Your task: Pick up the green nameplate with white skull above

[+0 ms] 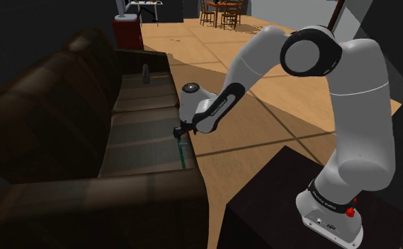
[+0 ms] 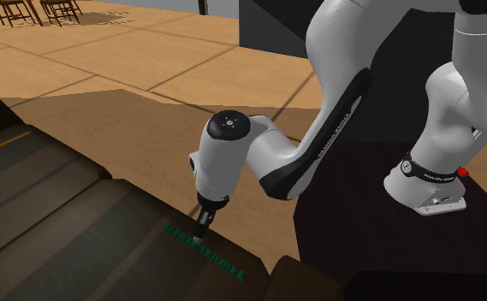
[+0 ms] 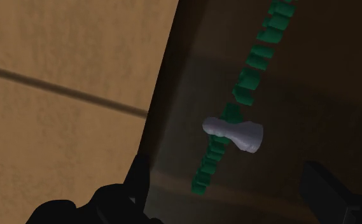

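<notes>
The gripper point(image 3: 226, 170) points down with its 2 black fingers point(image 3: 138, 181) standing well apart, and nothing is clasped between them. In the wrist view the green nameplate point(image 3: 246, 79) runs as a row of raised green letters through the gap between the fingers, with neither finger touching it. A small white figure point(image 3: 233, 132) sits on the row about midway along; its shape reads more like a rounded pawn lying across the letters than a clear skull. In the second exterior view the gripper point(image 2: 200, 233) comes down right at the nameplate point(image 2: 220, 259), which lies flat on the front strip of a dark brown sofa point(image 2: 79, 231) seat, close to the seat's edge. Whether the fingertips touch the cushion there cannot be told. The shoulder view shows the gripper point(image 1: 182, 134) over the same thin green strip point(image 1: 184, 152), at the edge of the sofa point(image 1: 51, 106) nearest the robot. The white arm point(image 1: 348, 106) arches from its stand point(image 1: 277, 205), a dark box at that view's lower right, up and then down towards the sofa. Past the sofa's edge lies a tan floor point(image 1: 277, 92) crossed by dark seams. At the shoulder view's top, well away from the sofa, stand some brown chairs point(image 1: 221, 13).
</notes>
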